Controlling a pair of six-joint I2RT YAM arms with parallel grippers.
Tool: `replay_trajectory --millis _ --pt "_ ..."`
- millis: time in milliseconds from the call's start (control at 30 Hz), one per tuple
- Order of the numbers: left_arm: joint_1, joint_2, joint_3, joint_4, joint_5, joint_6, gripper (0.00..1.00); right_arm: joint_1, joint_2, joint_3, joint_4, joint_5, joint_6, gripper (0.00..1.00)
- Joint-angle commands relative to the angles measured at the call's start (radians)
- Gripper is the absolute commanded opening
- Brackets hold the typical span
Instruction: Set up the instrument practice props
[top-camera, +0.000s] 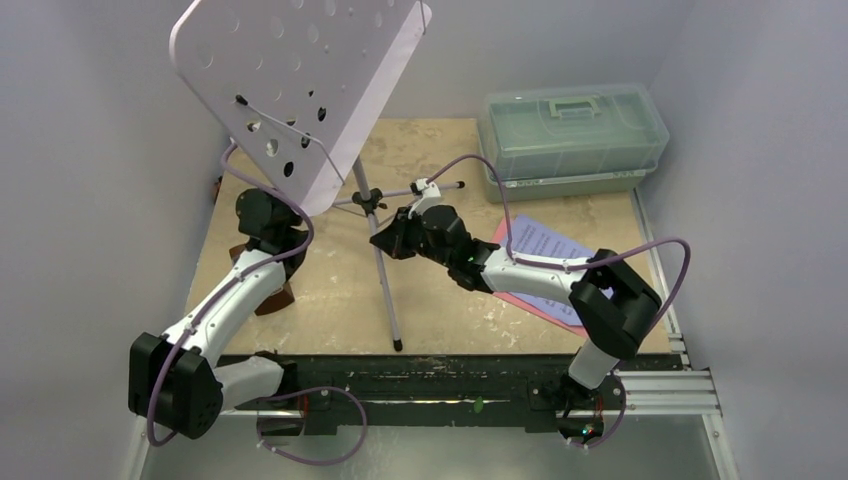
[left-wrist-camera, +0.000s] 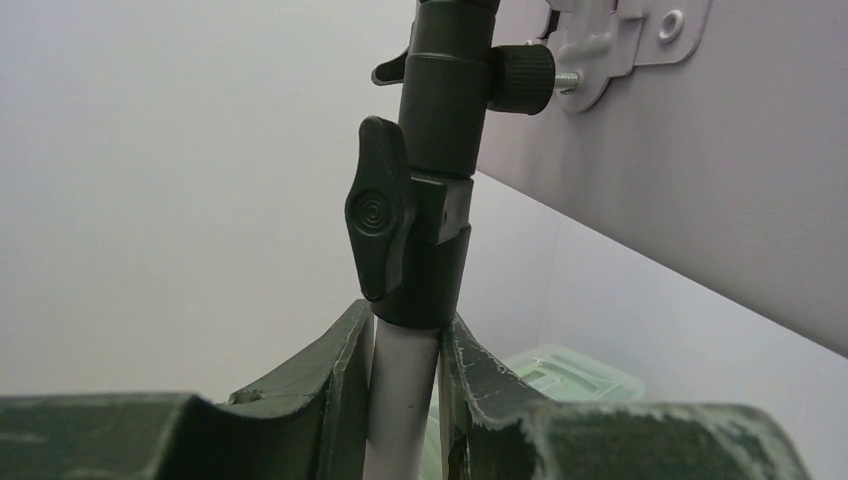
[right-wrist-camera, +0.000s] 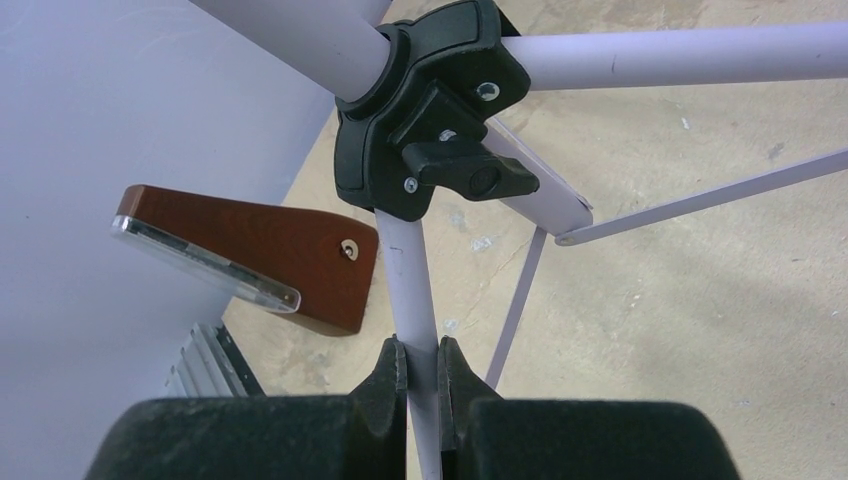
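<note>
At the left of the table (top-camera: 440, 300), the small brown metronome (right-wrist-camera: 270, 250) sits close to the left wall, partly hidden under the left forearm in the overhead view. The left gripper (left-wrist-camera: 400, 350) is raised off the tabletop and closed to a narrow gap on the pale centre tube of the lavender music stand (top-camera: 300, 80). Its fingers (left-wrist-camera: 335, 370) press on either side of the tube, just under a black collar (left-wrist-camera: 430, 270) with a locking knob. The perforated desk of the stand leans over the left half of the table, and its thin legs spread from a black hub (right-wrist-camera: 420, 110) near the middle. One leg reaches towards the near edge and another points to the back right. The right gripper (right-wrist-camera: 422, 370) is almost fully closed, pinching a thin lavender tube just below that hub, with the metronome visible beyond it. Further right, under the right arm, the pale-blue sheet (top-camera: 540, 245) lies flat on top of the pink sheet (top-camera: 525, 300), whose edge shows along the near side. In the back right corner stands a translucent green box (top-camera: 575, 130) with its lid on, just behind the sheets.
</note>
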Motion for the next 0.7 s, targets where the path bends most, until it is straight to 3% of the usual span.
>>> replay_trajectory --millis 0,100,200,233,333,433,500,667 --pt "-0.03 -0.067 -0.031 -0.075 -0.064 -0.096 0.19 -0.017 0.06 -0.007 -0.073 0.105 0.08 0.0" --pt "-0.03 -0.068 -0.022 -0.132 -0.083 -0.097 0.35 -0.017 0.067 -0.014 -0.063 0.097 0.099 0.0" --pt "-0.03 -0.07 -0.005 -0.224 -0.124 -0.093 0.38 -0.017 0.077 -0.013 -0.056 0.088 0.103 0.0" --pt "-0.03 -0.072 -0.011 -0.219 -0.128 -0.089 0.37 -0.017 0.08 -0.012 -0.056 0.083 0.104 0.0" --pt "-0.03 -0.056 -0.006 -0.191 -0.101 -0.084 0.15 -0.017 0.096 -0.015 -0.047 0.064 0.106 0.0" --pt "-0.03 -0.013 0.039 -0.202 -0.054 -0.103 0.12 -0.019 0.103 -0.025 -0.037 0.061 0.094 0.0" --pt "-0.03 -0.002 0.044 -0.2 -0.042 -0.123 0.19 -0.019 0.089 -0.032 -0.04 0.074 0.085 0.0" --pt "-0.03 -0.05 -0.022 -0.227 -0.065 -0.118 0.53 -0.019 0.056 -0.042 -0.019 0.072 0.076 0.0"
